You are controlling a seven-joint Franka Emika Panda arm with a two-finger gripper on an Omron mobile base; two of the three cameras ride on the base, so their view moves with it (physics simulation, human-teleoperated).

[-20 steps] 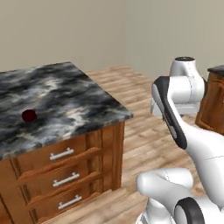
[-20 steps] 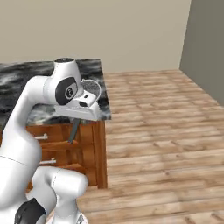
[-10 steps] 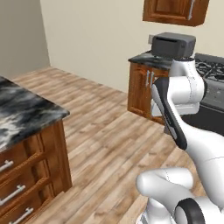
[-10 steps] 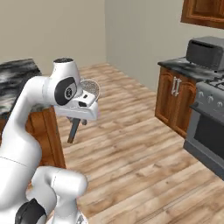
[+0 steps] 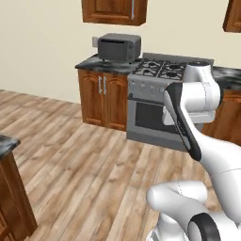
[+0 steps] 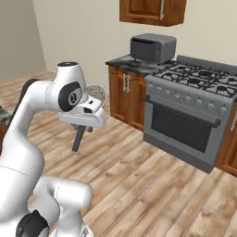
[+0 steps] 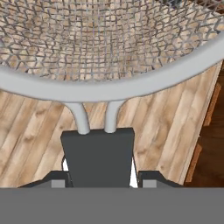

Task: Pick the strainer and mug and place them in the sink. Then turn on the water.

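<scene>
The arm is folded up close over its base, and the gripper (image 7: 100, 177) has its jaws part-way closed on the dark flat handle of the strainer (image 7: 105, 48), one finger on each side of it. In the hand view the handle fills the gap between the two fingertips, and two thin wires run from it up to the silvery rim, with the mesh bowl spreading out beyond that and wooden floorboards showing through the weave.

From the right base view the strainer (image 6: 95, 94) sits high, tucked just beside the wrist, its mesh bowl far of the hand and its dark handle slanting down and to the left below the gripper (image 6: 84, 121). It hangs in the air over the plank floor (image 6: 139, 176), touching nothing but the fingers.

Across the room, against the far wall, stands a grey gas stove (image 5: 162, 101) with an oven door below its burners (the door is shut). Left of it is a wooden base cabinet (image 5: 103, 101) under a dark countertop, and a grey toaster oven (image 5: 118, 47) rests on that counter. A wooden wall cabinet (image 5: 114, 11) hangs above. At the near left edge a corner of a dark marbled island (image 5: 7, 143) shows.
</scene>
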